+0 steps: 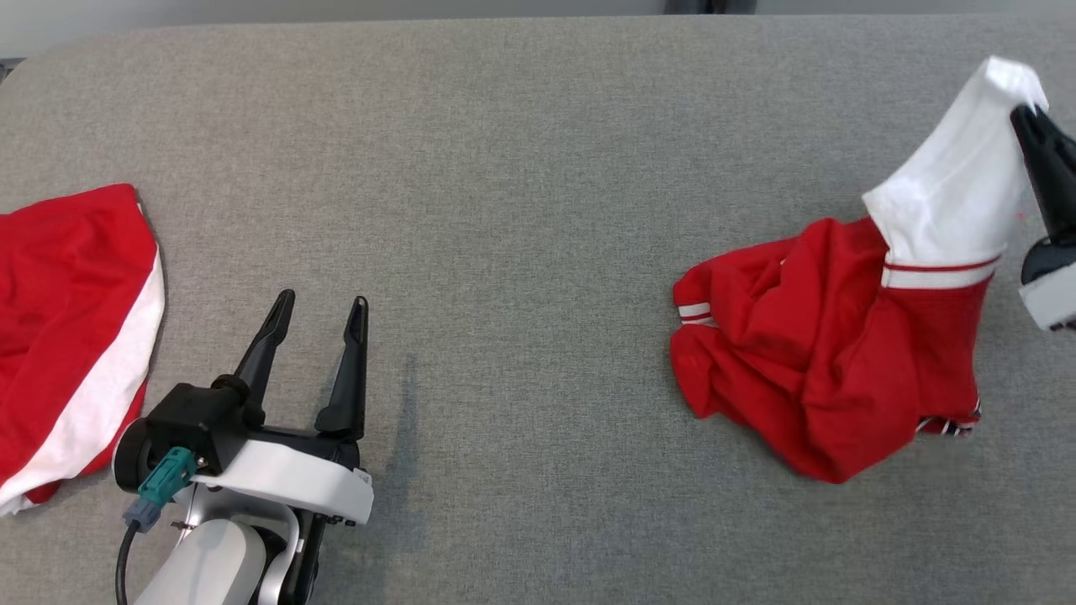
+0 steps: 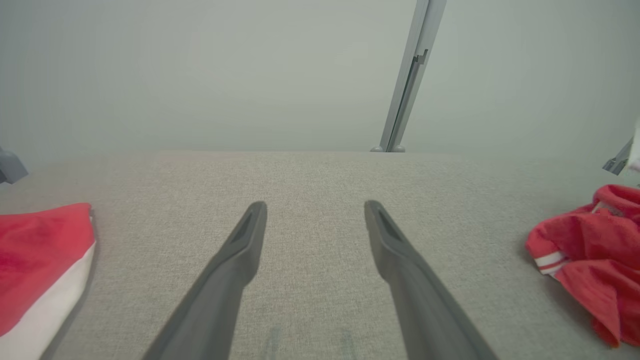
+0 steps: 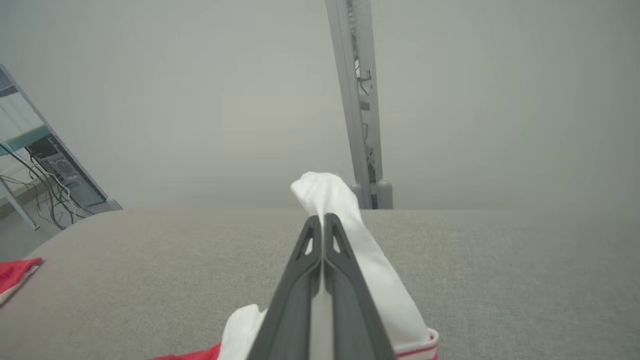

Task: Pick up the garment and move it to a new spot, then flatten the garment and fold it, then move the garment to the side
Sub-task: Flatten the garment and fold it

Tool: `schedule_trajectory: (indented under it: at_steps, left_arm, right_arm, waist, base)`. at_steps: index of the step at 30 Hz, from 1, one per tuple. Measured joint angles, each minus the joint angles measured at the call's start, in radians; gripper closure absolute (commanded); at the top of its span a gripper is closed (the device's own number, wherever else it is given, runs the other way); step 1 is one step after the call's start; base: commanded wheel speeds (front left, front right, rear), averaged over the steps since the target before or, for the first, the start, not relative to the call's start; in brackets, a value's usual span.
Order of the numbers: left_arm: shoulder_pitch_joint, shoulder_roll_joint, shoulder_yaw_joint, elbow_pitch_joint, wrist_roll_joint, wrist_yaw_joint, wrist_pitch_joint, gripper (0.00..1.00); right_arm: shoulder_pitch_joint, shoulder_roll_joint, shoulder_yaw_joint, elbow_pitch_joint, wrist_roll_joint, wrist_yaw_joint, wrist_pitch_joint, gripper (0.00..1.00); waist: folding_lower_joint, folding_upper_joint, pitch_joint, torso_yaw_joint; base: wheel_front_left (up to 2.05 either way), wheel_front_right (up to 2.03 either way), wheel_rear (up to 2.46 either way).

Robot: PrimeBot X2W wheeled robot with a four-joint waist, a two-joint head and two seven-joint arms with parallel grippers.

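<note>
- Our right gripper [image 1: 1027, 113] pinches the white end of the crumpled red-and-white knit garment [image 1: 841, 353], holding it raised at the right of the grey fabric table [image 1: 538, 168].
- Our left gripper [image 1: 323, 301] hovers, fingers spread (holding nothing), near a second red-and-white cloth [image 1: 67, 319].

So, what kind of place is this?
Probably a lab or test room: a large grey fabric-covered table, a bare metal post behind it, and a computer with loose cables.
</note>
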Motion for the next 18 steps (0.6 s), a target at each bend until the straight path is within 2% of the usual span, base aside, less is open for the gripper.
schedule_trajectory:
  at_steps: [6, 13, 15, 18]
  left_arm:
    - [0.0, 0.003, -0.005, -0.005, -0.001, 0.001, 0.007, 0.0]
    - [-0.012, 0.002, -0.012, -0.002, -0.002, -0.001, 0.009, 0.0]
    - [-0.012, -0.003, -0.018, -0.001, -0.005, -0.002, 0.009, 0.0]
    - [-0.012, -0.008, -0.022, 0.001, -0.008, -0.004, 0.006, 0.0]
  right_arm:
    - [-0.147, 0.082, 0.014, -0.054, -0.064, 0.0, -0.108, 1.0]
    - [-0.349, 0.187, 0.018, -0.031, -0.117, 0.0, -0.185, 1.0]
    - [-0.336, 0.208, -0.01, -0.01, -0.116, 0.0, -0.205, 1.0]
    - [-0.231, 0.217, -0.057, 0.0, -0.098, 0.0, -0.218, 1.0]
  waist:
    - [0.0, 0.0, -0.014, -0.025]
    - [0.0, 0.0, -0.014, -0.025]
    - [0.0, 0.0, -0.018, -0.022]
    - [0.0, 0.0, -0.023, -0.023]
  base:
    - [0.0, 0.0, 0.0]
    - [0.0, 0.0, 0.0]
    - [0.0, 0.0, 0.0]
    - [0.0, 0.0, 0.0]
